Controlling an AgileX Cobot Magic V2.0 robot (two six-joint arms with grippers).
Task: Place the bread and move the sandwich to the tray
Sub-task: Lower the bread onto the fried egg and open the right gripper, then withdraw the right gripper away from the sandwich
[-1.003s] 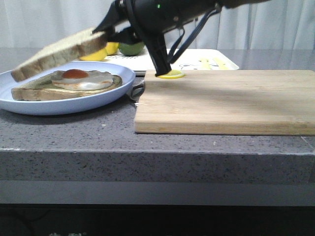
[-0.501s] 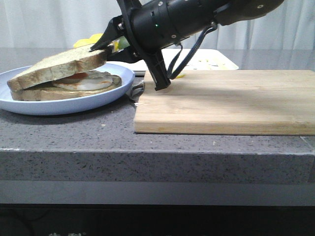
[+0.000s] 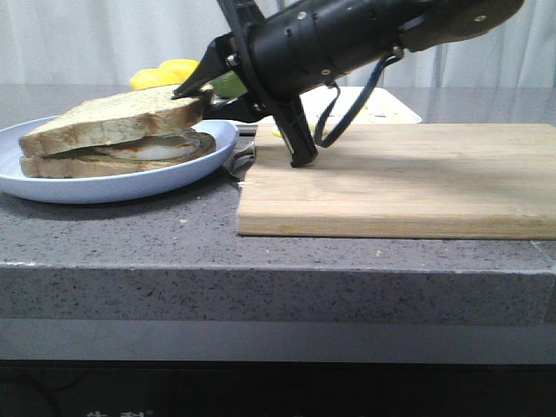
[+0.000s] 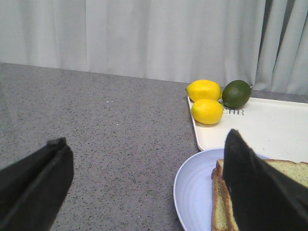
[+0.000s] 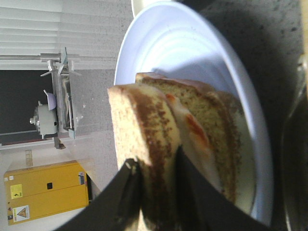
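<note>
The bread (image 3: 113, 117) lies on top of the fried egg (image 3: 156, 149) and the lower toast (image 3: 78, 165), forming the sandwich on the pale blue plate (image 3: 52, 187). My right gripper (image 3: 195, 91) is opening at the bread's near edge, just above the plate's rim. In the right wrist view the fingers (image 5: 130, 192) are at the bread (image 5: 139, 120) beside the egg (image 5: 192, 130). My left gripper (image 4: 144, 187) is open and empty over the counter, beside the plate (image 4: 192, 187). The white tray (image 3: 391, 109) lies behind the board and also shows in the left wrist view (image 4: 269, 130).
A wooden cutting board (image 3: 408, 178) lies on the right of the grey counter, close to the plate. Two lemons (image 4: 204, 90) and a dark green fruit (image 4: 237, 93) sit at the tray's far corner. A small metal object (image 3: 241, 161) lies between plate and board.
My right gripper has lowered the bread from a tilted position above the egg down onto it. The egg's yolk is now covered.
</note>
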